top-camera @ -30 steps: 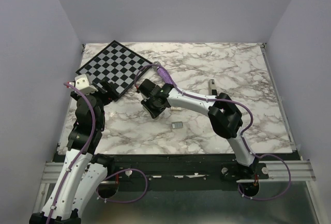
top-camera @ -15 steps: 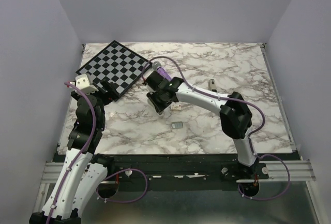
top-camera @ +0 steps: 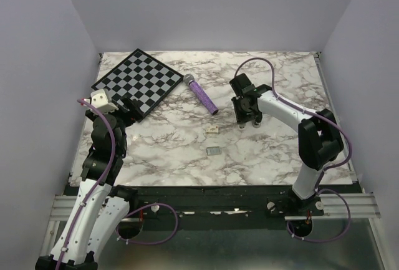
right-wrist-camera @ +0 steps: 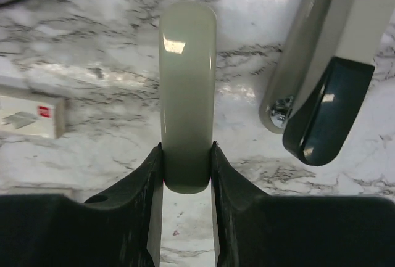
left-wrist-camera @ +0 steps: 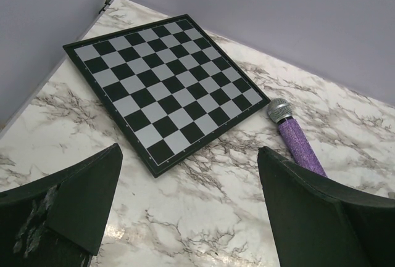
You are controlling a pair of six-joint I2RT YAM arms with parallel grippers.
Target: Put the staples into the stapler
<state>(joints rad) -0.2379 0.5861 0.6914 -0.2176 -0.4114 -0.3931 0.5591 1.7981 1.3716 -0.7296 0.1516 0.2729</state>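
The staples (top-camera: 213, 151) are a small silver-grey block lying on the marble near the table's front middle. My right gripper (top-camera: 247, 113) is right of centre, well back and to the right of the staples. In the right wrist view it (right-wrist-camera: 187, 174) is shut on a long cream stapler (right-wrist-camera: 187, 88) that points away from the camera. A second cream stapler with a dark base (right-wrist-camera: 327, 69) lies just to its right. My left gripper (top-camera: 128, 109) is open and empty at the left; its view (left-wrist-camera: 191, 217) shows marble and a corner of the chessboard between the jaws.
A small cream box (top-camera: 213, 130) lies just behind the staples; it also shows in the right wrist view (right-wrist-camera: 31, 116). A purple microphone (top-camera: 201, 94) lies at centre back. A chessboard (top-camera: 137, 83) fills the back left corner, near my left gripper.
My right arm has swung from beside the chessboard to the right of centre, carrying the stapler. This uncovered the microphone. The left arm has not moved.
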